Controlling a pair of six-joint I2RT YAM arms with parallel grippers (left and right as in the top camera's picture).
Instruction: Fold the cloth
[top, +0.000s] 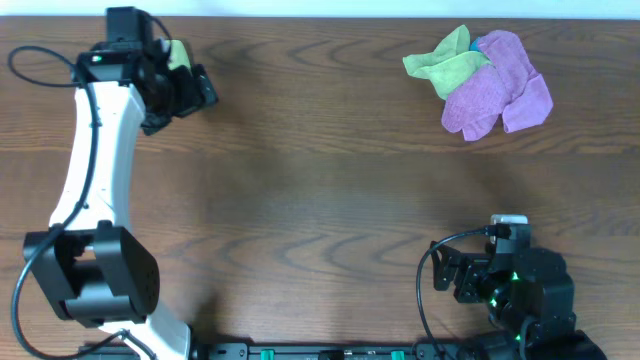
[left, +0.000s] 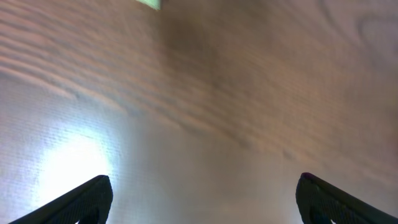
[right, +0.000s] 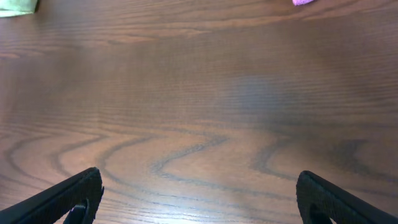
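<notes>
A light green cloth lies at the far left of the wooden table, mostly hidden behind my left arm. Only its edge shows at the top of the left wrist view. My left gripper is open and empty, just beside that cloth, over bare wood. A crumpled pile at the far right holds a purple cloth, a green cloth and a bit of blue cloth. My right gripper is open and empty near the front right edge, far from the pile.
In the right wrist view, a green cloth corner and a pink-purple cloth edge show at the top. The right arm's black cable loops by the front edge.
</notes>
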